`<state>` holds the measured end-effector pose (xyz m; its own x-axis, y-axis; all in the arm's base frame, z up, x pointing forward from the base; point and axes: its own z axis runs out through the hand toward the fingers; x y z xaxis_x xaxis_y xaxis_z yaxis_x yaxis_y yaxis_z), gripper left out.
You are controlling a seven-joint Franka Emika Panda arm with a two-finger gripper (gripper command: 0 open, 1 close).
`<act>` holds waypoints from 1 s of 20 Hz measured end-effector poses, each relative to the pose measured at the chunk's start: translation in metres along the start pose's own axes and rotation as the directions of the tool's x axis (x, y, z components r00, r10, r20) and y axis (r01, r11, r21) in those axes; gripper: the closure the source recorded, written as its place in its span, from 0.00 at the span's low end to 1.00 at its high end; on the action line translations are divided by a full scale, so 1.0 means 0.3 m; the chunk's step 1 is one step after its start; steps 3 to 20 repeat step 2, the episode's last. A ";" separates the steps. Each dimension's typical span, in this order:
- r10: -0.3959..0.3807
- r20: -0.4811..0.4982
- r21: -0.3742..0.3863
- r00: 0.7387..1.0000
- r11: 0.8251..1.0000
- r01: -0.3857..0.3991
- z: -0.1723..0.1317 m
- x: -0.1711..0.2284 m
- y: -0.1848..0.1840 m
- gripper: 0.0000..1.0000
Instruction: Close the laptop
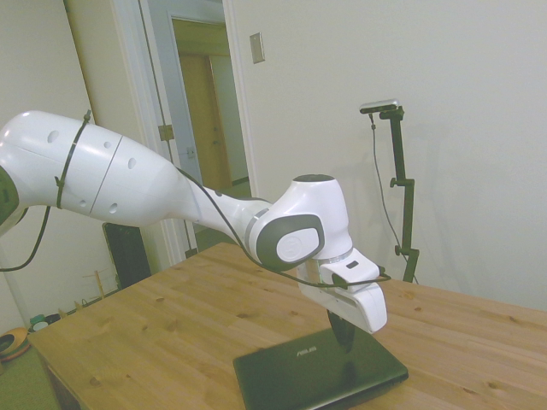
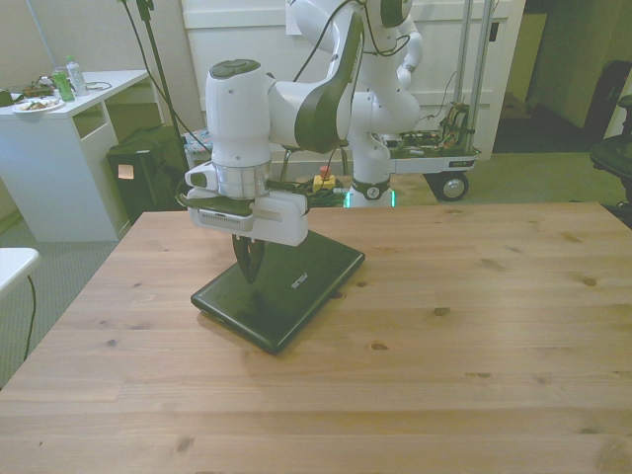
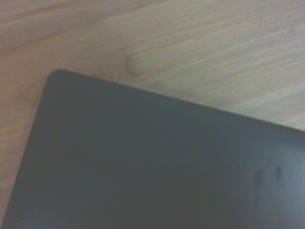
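Note:
The laptop [image 2: 306, 283] lies flat on the wooden table [image 2: 444, 346] with its lid down and the silver ASUS logo facing up; it also shows as the laptop [image 1: 299, 371] near the table's front edge in the side view. My gripper [image 2: 249, 269] points straight down over the lid's half toward the front view's left. Its dark fingers are shut together with nothing between them, and the fingertips [image 1: 344, 342] are at or just above the lid; I cannot tell whether they touch. In the wrist view, one rounded corner of the lid [image 3: 143, 167] shows close up over wood.
Beyond the table's far edge stand a second white robot [image 2: 380, 59] on a wheeled cart [image 2: 434, 158] and a white desk [image 2: 59, 148] at the front view's left. A dark chair [image 2: 614, 148] is at the far right.

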<state>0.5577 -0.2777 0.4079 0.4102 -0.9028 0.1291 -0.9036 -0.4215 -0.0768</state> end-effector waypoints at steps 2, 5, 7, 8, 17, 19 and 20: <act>-0.007 -0.012 0.039 1.000 0.999 0.007 -0.074 -0.002 -0.007 0.00; -0.007 -0.012 0.039 1.000 0.999 0.007 -0.074 -0.002 -0.007 0.00; -0.007 -0.012 0.039 1.000 0.999 0.007 -0.074 -0.002 -0.007 0.00; -0.007 -0.012 0.039 1.000 0.999 0.007 -0.074 -0.002 -0.007 0.00; -0.007 -0.012 0.039 1.000 0.999 0.007 -0.074 -0.002 -0.007 0.00; -0.007 -0.012 0.039 1.000 0.999 0.007 -0.074 -0.002 -0.007 0.00; -0.007 -0.012 0.039 1.000 0.999 0.007 -0.074 -0.002 -0.007 0.00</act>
